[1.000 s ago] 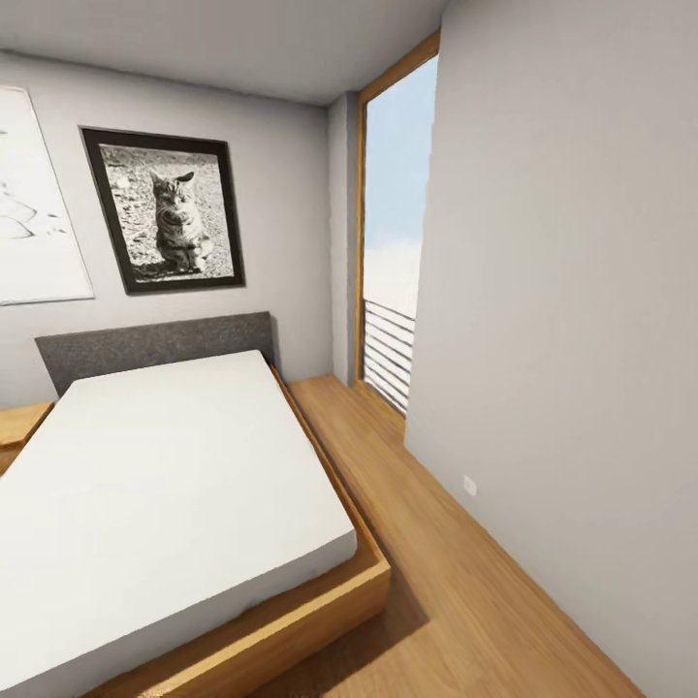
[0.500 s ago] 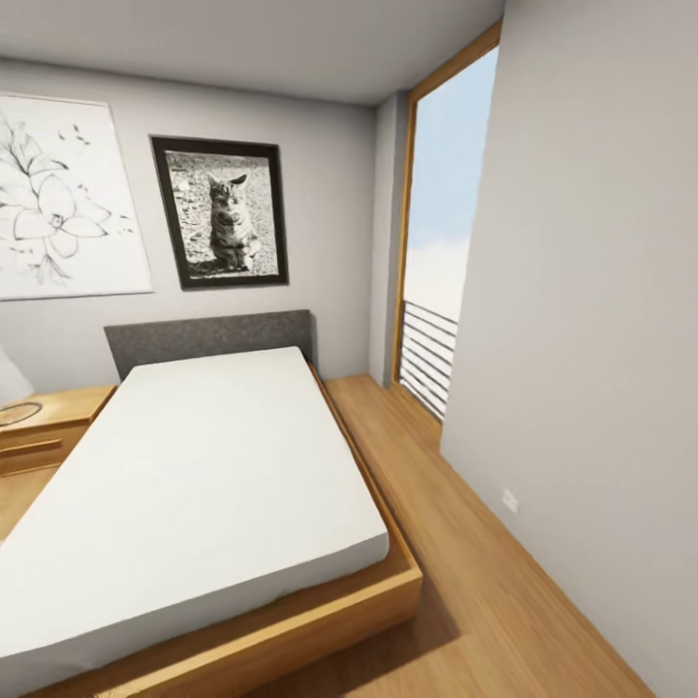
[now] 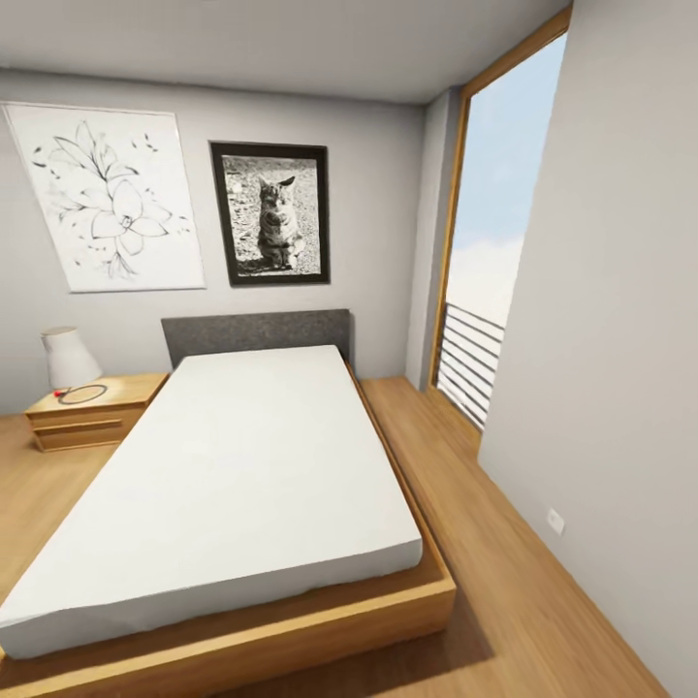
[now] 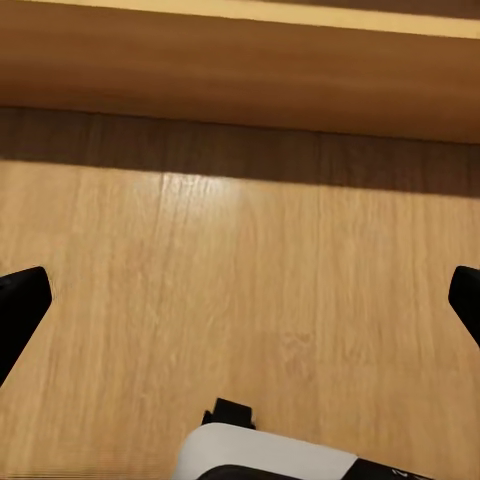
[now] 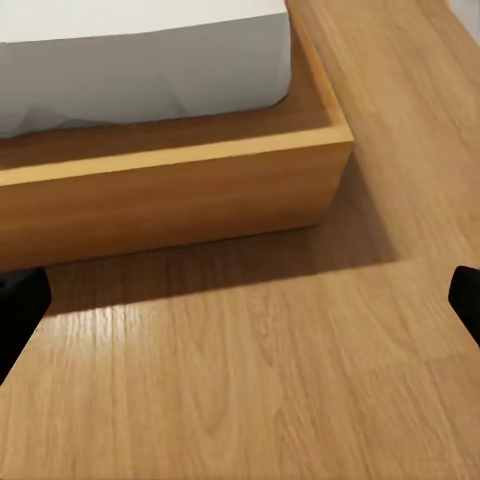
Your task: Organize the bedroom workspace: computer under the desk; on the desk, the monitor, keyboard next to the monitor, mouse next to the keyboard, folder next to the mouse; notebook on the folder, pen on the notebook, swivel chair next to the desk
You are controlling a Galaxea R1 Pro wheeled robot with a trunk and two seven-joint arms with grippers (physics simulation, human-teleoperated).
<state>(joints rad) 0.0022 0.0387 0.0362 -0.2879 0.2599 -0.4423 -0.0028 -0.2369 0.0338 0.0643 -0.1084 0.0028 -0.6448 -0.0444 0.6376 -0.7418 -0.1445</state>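
Head view takes in a bed with a nightstand at far left; desk and chair are out of sight, so the robot should turn on until they appear. Left gripper and right gripper hang over wood floor; both pairs of fingers spread wide, holding nothing.

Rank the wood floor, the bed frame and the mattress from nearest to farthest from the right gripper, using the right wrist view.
1. wood floor, right beneath the right gripper.
2. bed frame, its wooden side just ahead.
3. mattress, resting on the frame, farther back.
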